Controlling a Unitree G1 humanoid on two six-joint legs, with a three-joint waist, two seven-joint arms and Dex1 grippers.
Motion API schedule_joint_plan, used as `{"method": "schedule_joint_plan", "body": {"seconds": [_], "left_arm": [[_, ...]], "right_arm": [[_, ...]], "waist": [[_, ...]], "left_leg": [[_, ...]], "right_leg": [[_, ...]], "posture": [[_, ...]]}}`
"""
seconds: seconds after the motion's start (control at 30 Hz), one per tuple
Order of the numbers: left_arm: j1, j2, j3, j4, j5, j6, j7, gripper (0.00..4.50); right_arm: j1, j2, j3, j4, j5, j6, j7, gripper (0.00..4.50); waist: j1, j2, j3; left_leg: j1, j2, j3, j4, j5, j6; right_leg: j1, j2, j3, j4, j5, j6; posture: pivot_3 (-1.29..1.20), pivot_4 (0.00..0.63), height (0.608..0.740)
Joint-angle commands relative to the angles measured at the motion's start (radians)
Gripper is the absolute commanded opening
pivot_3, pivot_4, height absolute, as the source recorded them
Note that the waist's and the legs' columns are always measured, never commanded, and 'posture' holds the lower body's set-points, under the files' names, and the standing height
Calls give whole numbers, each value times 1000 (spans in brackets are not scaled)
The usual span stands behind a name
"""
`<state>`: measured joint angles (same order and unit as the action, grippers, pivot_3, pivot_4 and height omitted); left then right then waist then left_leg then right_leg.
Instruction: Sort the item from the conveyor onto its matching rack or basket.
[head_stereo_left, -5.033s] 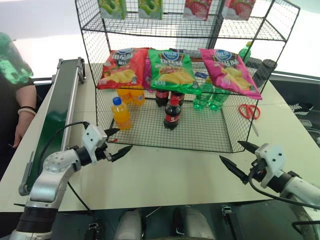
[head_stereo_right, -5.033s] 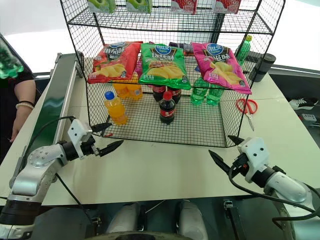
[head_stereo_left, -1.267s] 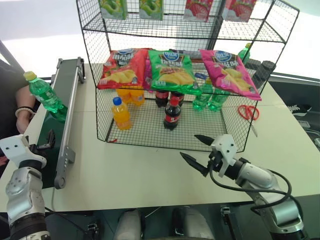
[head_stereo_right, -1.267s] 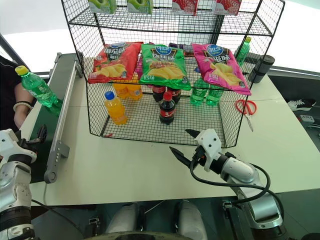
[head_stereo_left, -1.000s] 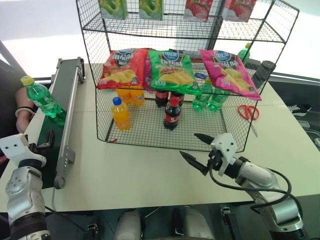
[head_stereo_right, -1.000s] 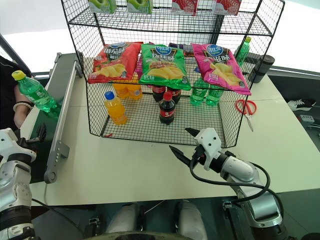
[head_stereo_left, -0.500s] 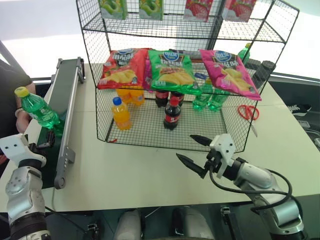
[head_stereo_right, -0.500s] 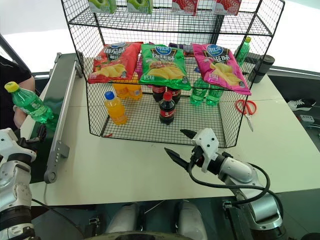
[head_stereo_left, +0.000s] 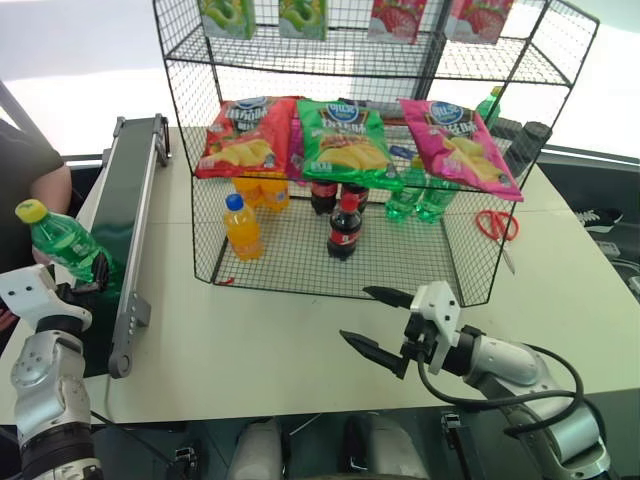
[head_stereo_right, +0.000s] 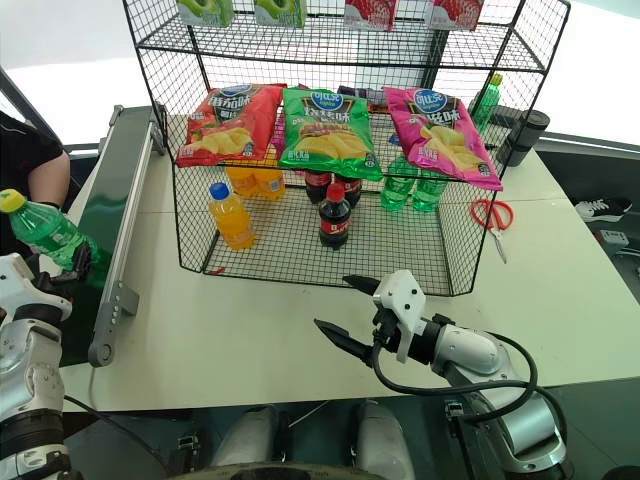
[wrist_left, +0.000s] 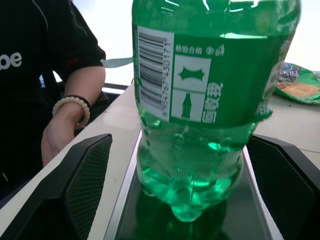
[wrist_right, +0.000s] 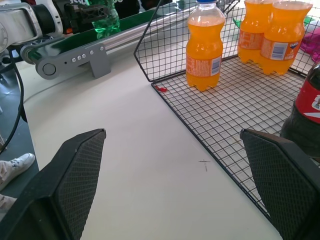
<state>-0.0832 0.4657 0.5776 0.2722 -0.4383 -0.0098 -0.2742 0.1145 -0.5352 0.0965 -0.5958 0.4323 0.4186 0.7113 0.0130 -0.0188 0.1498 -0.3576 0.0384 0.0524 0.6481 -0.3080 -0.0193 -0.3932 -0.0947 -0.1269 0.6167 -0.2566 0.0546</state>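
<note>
Standing upright on the near end of the long dark-green conveyor belt with grey metal side rails (head_stereo_left: 118, 225), the small translucent green plastic soda bottle with a yellow screw cap (head_stereo_left: 62, 245) sits right in front of the left gripper (wrist_left: 182, 200), whose two black fingers are spread wide on either side of the bottle's base without touching it. The sensible grip is low on the body, below the label, squeezed evenly so the bottle does not tip. The right gripper (head_stereo_right: 346, 315), also wide and empty, hovers over the pale tabletop (head_stereo_left: 300, 350) just in front of the tall black wire-grid shelf rack (head_stereo_left: 460, 255), where other green bottles (head_stereo_left: 418, 195) stand on the bottom tier. A person's forearm (wrist_left: 70, 112) rests beside the belt, so the lift should stay clear of it.
</note>
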Motion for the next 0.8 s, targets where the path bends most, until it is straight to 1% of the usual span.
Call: {"method": "schedule_joint_plan", "body": {"seconds": [0.03,0.07,0.13,0.17,0.2,0.23,0.33,0.47,0.6,0.7,0.8], "left_arm": [[-7,11,26,-24,-8,-24,0,4500],[-7,11,26,-24,-8,-24,-1,4500],[-5,9,25,-28,-9,-24,-2,3950],[0,7,26,-37,-11,-23,-1,3651],[3,5,26,-43,-11,-23,0,3137],[7,3,26,-50,-13,-23,0,2758],[26,22,12,-108,-4,-27,-25,2742],[34,80,-36,-236,-21,14,-126,2742],[12,129,-110,-359,-69,85,-247,2742],[2,144,-179,-433,-72,130,-301,2742],[-12,167,-329,-535,-77,190,-422,2742]], "right_arm": [[5,-1,0,-4,-5,-34,9,4471],[6,-1,0,-2,-7,-38,11,4471],[9,0,2,0,-9,-44,14,4500],[10,1,3,1,-11,-47,16,4500],[10,2,4,2,-13,-49,17,4500],[11,2,4,4,-14,-51,18,4500],[10,2,5,8,-16,-55,22,4500],[8,-2,-2,23,-20,-65,33,4500],[-2,-9,-8,42,-22,-76,48,4500],[-15,-10,-11,48,-25,-81,51,4500],[-62,8,-27,1,15,-47,23,4500]], "waist": [[0,0,0],[0,0,0],[0,0,0],[0,0,0],[0,0,0],[0,0,0],[0,-1,0],[3,-6,3],[2,-5,3],[1,-4,3],[-2,-2,5]], "left_leg": [[0,0,0,0,0,0],[0,0,0,0,0,0],[0,0,0,0,0,0],[0,0,0,0,0,0],[0,0,0,0,0,0],[0,0,0,0,0,0],[0,0,0,0,0,0],[-2,0,-1,0,0,0],[-3,-1,-2,0,0,0],[-3,-2,-1,0,0,0],[-3,-2,-1,-1,0,0]], "right_leg": [[0,0,0,0,0,0],[0,0,0,0,0,0],[0,0,0,0,0,0],[0,0,0,0,0,0],[0,0,0,0,0,0],[0,0,0,0,0,0],[0,0,0,0,0,0],[-1,0,-1,0,0,0],[-1,-1,-2,-2,0,0],[-1,-2,-2,-2,0,0],[-1,-2,-2,-2,0,0]], "posture": [[0,150,740],[0,150,740],[0,150,740],[0,150,740],[0,150,740],[0,150,740],[0,150,740],[0,150,740],[0,150,740],[0,150,740],[0,150,740]]}}
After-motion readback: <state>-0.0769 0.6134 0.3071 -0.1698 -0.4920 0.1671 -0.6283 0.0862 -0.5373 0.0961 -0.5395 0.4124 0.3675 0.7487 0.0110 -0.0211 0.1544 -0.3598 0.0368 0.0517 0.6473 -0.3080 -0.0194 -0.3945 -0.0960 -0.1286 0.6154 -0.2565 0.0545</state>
